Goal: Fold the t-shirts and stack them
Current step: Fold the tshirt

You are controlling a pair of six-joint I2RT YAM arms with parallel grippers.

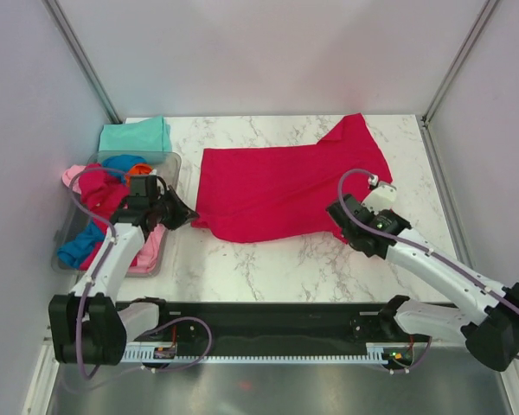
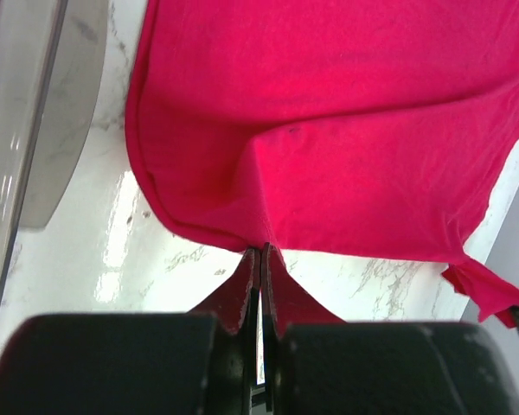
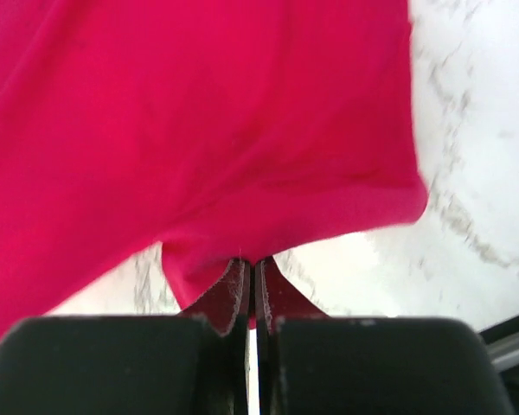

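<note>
1. The crimson t-shirt (image 1: 277, 186) is lying spread across the middle of the marble table (image 1: 268, 264). Its near edge is being pinched at the left corner and by the sleeve on the right, apparently so the edge can be carried over into a fold.
2. The left end effector (image 2: 260, 256) is clamping the edge's left corner, jaws closed on the cloth. The right end effector (image 3: 250, 264) is gripping the near sleeve likewise.
3. Both arms are reaching forward and low, wrists angling inward toward the shirt.
4. A mint-teal shirt (image 1: 134, 136) is sitting folded at the far left, seemingly starting the stack, while more bright shirts (image 1: 76, 249) are lying heaped in the clear bin (image 1: 171, 164).
</note>
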